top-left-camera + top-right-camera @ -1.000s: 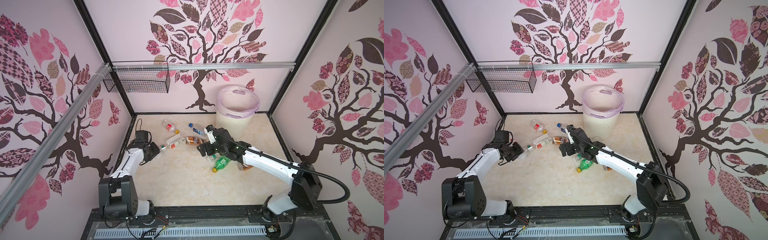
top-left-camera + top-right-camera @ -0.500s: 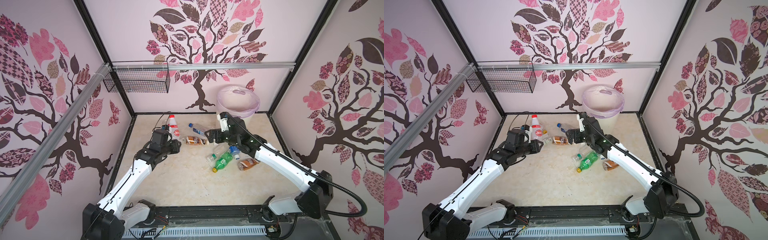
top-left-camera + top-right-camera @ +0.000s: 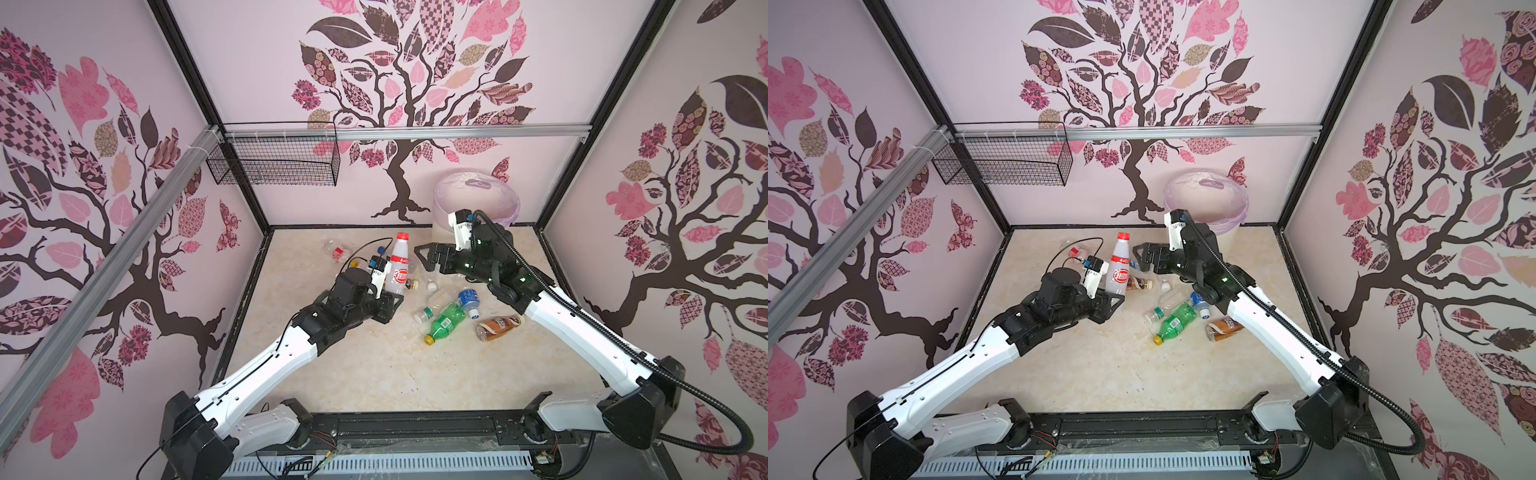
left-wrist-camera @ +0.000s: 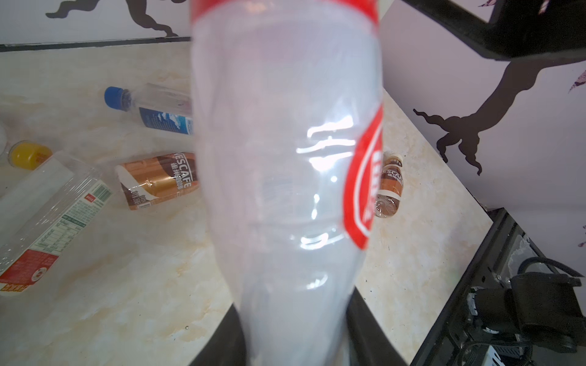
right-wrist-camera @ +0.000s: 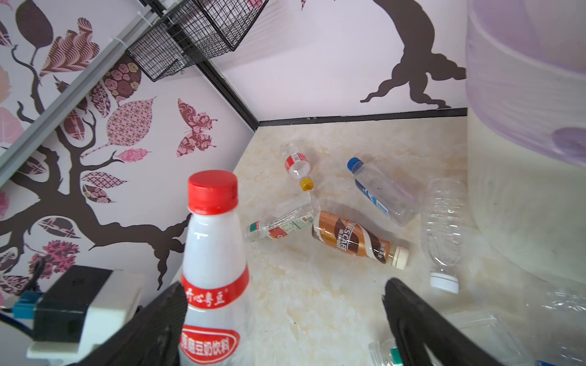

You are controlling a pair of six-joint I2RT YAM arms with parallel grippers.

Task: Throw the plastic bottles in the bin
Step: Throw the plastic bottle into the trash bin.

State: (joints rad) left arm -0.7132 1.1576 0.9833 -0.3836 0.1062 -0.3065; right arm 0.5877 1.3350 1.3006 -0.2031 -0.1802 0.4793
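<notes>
Enclosure seen from above. The left wall is pale pink and carries a dark tree with patterned leaves; the same motif covers the back and right walls. A metal rail crosses the left wall at a slant and meets a black wire basket hung in the back left corner. The floor is beige and marbled, edged by a black frame.

Left of centre, the left gripper is clamped on the base of a white bottle with a red cap and red label, held upright above the floor. Other bottles lie on their sides behind and around it, among them a clear bottle with a blue cap and a brown bottle. Further right lie a green bottle and another brown bottle.

The right gripper is raised just to the right of the white bottle, its jaws wide apart and empty. The bin, round, cream and lined with a lilac bag, stands on the floor against the back wall, right of centre, behind the right gripper.
</notes>
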